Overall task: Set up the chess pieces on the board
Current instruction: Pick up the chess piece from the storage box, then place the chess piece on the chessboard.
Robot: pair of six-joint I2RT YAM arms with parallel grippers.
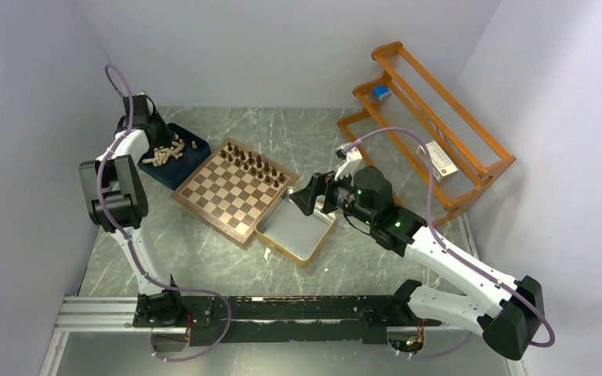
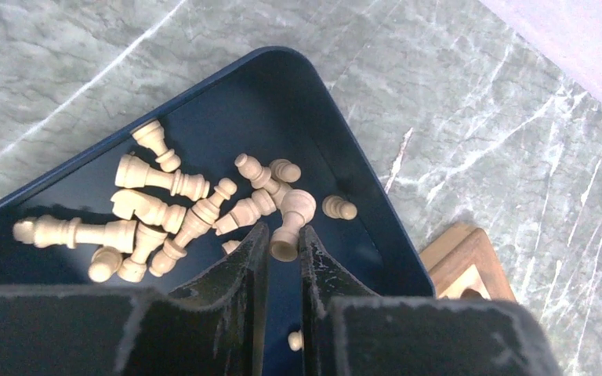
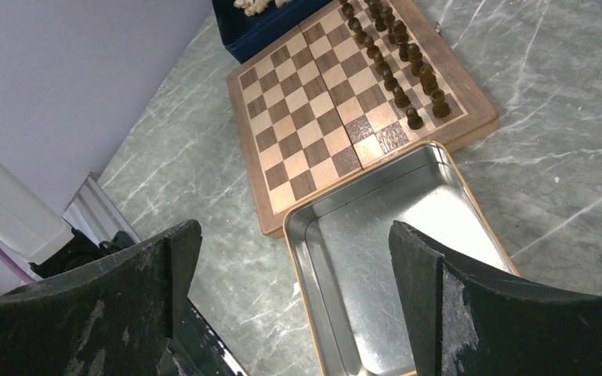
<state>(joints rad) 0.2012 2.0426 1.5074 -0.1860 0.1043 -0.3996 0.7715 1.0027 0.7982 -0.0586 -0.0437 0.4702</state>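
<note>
The board (image 1: pixel 221 202) lies mid-table with dark chess pieces (image 1: pixel 255 163) in two rows along its far side, also seen in the right wrist view (image 3: pixel 396 63). Pale chess pieces (image 2: pixel 157 207) lie tumbled in a navy tray (image 2: pixel 282 86). My left gripper (image 2: pixel 284 235) is just above the pile in that tray, shut on a pale piece it has lifted. From above, the left gripper (image 1: pixel 157 135) is over the tray's pile (image 1: pixel 166 153). My right gripper (image 3: pixel 294 235) hangs open and empty above a silver tin (image 3: pixel 407 227).
The silver gold-rimmed tin (image 1: pixel 294 231) sits against the board's near right edge. The navy tray (image 1: pixel 179 171) touches the board's far left corner. An orange wooden rack (image 1: pixel 431 125) stands at the back right, with small boxes on it. Walls close in on both sides.
</note>
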